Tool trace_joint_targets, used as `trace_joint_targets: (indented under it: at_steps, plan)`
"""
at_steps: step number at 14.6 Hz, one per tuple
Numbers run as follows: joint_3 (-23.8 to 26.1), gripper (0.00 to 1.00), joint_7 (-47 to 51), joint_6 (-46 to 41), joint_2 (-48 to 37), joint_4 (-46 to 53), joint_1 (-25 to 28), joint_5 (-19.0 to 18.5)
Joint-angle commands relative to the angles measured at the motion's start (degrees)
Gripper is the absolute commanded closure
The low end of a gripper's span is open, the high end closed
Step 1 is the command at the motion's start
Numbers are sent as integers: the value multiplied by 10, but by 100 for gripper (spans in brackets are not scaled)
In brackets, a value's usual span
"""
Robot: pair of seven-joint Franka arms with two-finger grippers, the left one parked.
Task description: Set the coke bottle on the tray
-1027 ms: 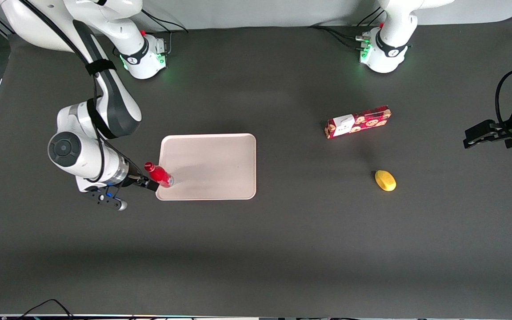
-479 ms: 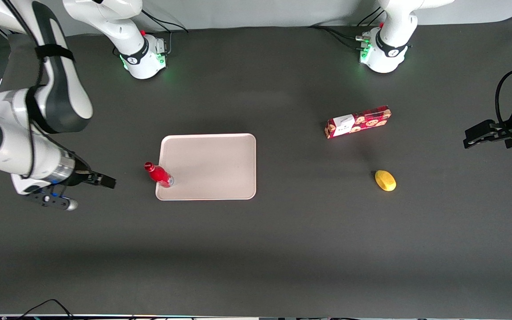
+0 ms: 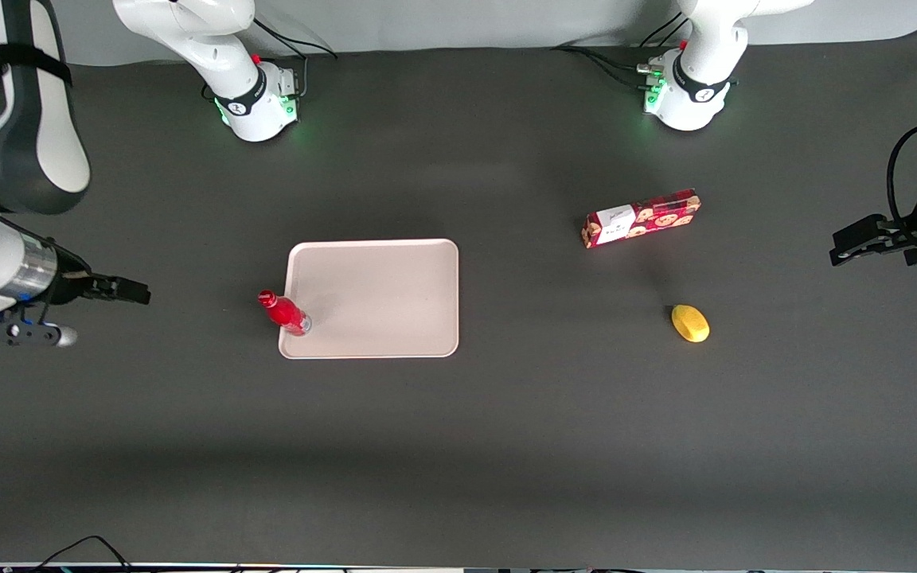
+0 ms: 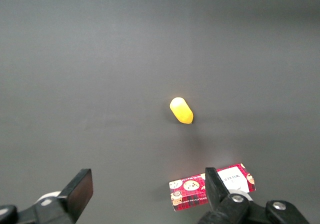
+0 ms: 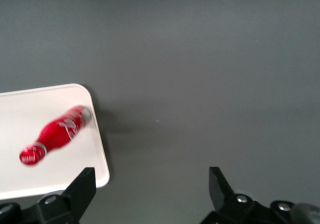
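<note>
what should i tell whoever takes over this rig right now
Pincer: open, holding nothing, off the tray toward the working arm's end of the table.
Bottle: stands upright on the tray, at the corner nearest the working arm, close to the rim. The wrist view shows its base inside the rim.
Done: bottle placed and released.
Left: probably nothing but parking the arm; perhaps check that the bottle stands steady so near the edge.
Also on the table, toward the parked arm's end: a cookie box and a yellow item, neither part of the job.
</note>
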Motion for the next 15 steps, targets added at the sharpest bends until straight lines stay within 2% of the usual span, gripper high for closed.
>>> trace_joint_targets:
  at_steps: [1,4,10,12,15]
  plan:
    - [0,0,-12,-19,-90,-69,-8,-14]
    - [3,0,-13,-26,-112,-81,-24,-14]
    - [6,0,-13,-40,-113,-76,-21,-7]
    - [-4,0,-13,-40,-113,-75,-1,-6]
    - [-45,0,-13,-41,-119,-65,34,-4]
